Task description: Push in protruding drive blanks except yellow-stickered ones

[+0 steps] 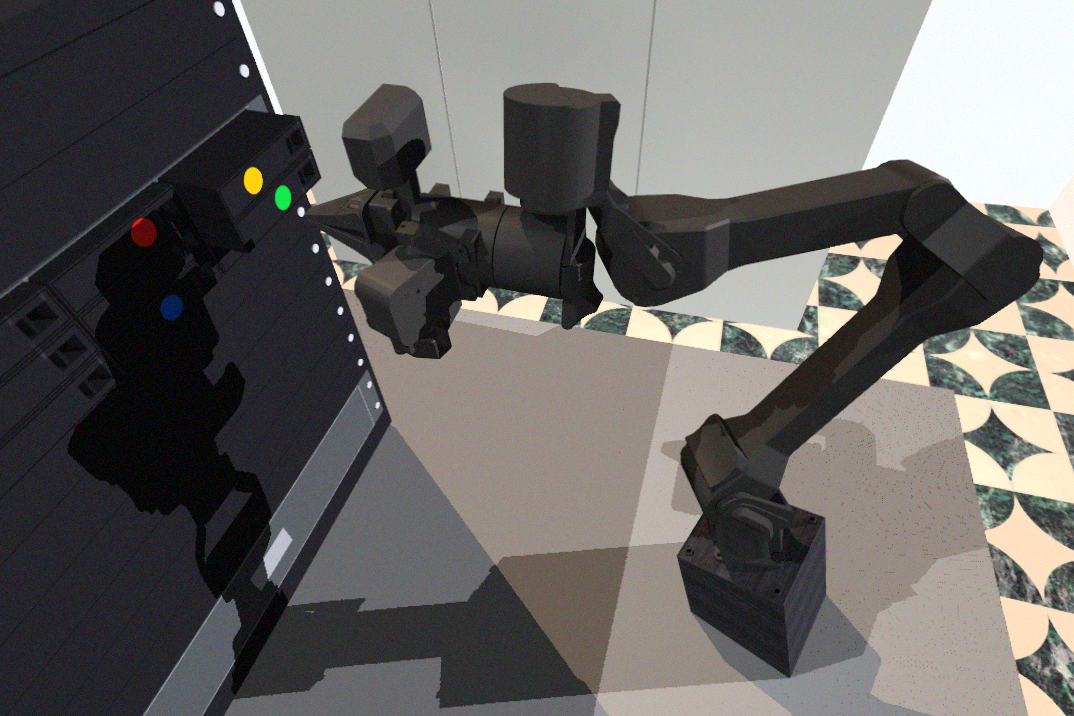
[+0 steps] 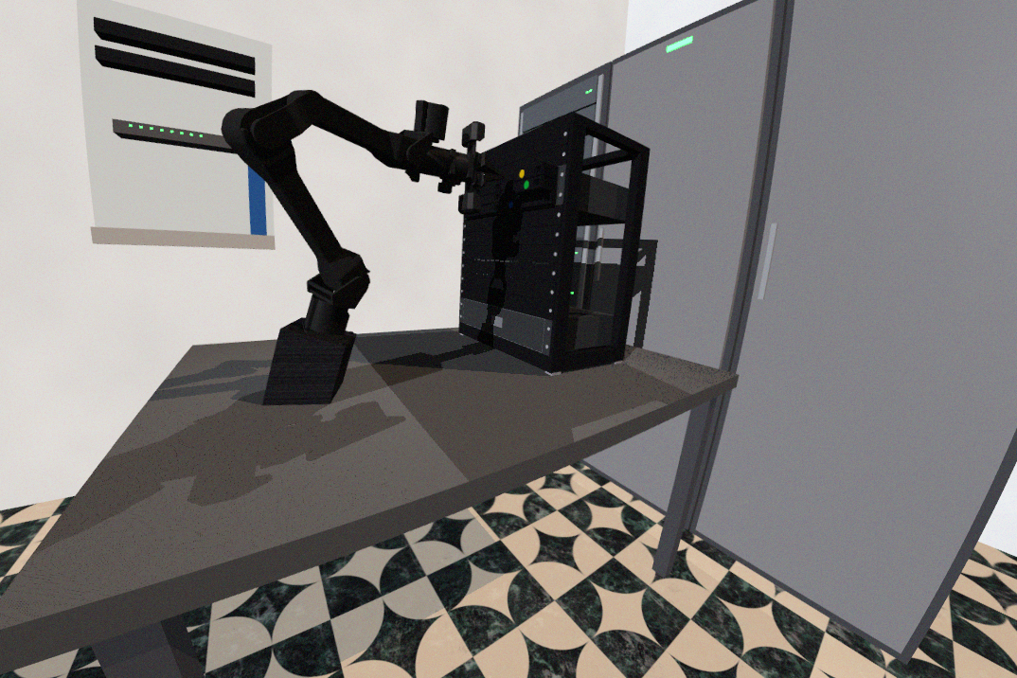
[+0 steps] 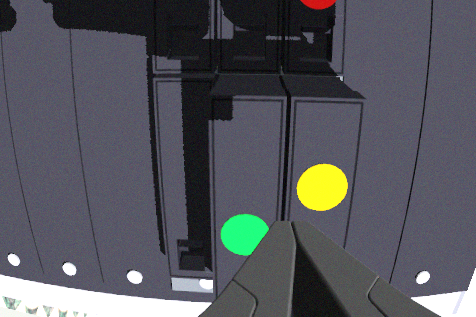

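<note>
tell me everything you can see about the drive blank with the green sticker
The blank with the green sticker is a dark, matte box with a flat rectangular face, a round green dot on it and a small recessed latch at one end. It sticks out of the front of the rack, side by side with the yellow-stickered blank, both equally proud. The shut gripper points at it from just in front; whether the tips touch it cannot be told.

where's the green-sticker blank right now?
Top view: the green-sticker blank sticks out of the rack front near its right edge, beside the yellow-sticker blank, with the shut gripper just off it.
</note>
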